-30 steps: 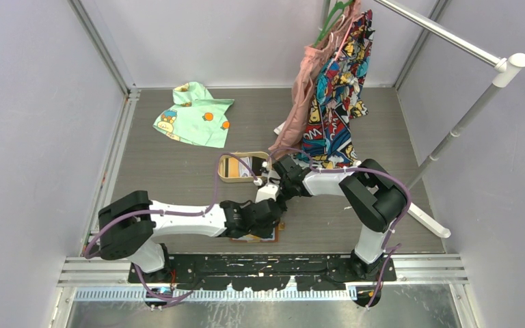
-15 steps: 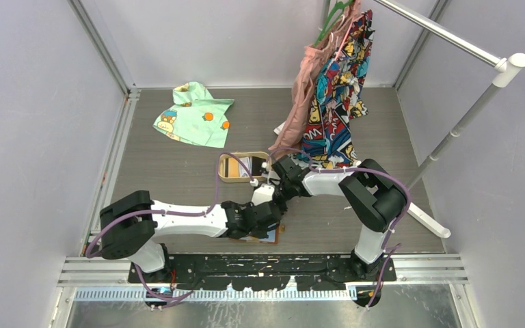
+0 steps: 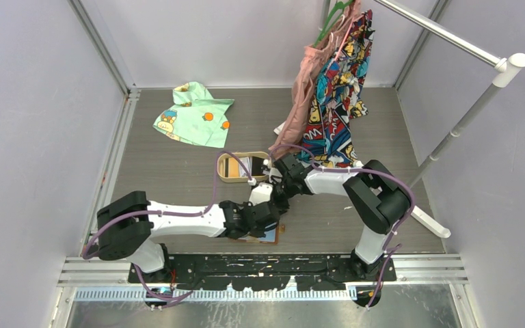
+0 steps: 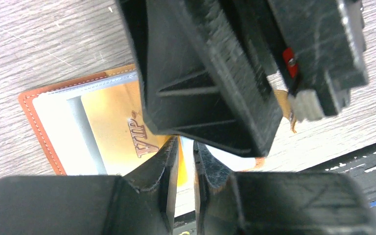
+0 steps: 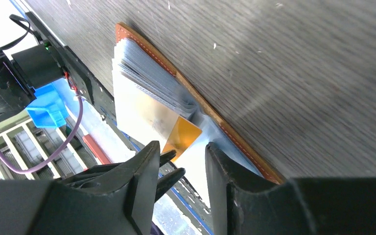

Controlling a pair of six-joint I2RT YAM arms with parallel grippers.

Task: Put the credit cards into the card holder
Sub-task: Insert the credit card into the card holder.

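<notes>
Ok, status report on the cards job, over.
Left gripper jaws nearly shut at orange card, grip unclear. Right gripper jaws open over card holder. Holder open, card partly in. Grippers crowd each other.

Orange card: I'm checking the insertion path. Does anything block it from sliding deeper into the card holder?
Nothing visible does. The orange card already lies partly inside the card holder, with the left gripper at its exposed end.

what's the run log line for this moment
left gripper: nearly closed at orange card, grasp unclear | right gripper: open over card holder | card holder: lying open on table
</notes>
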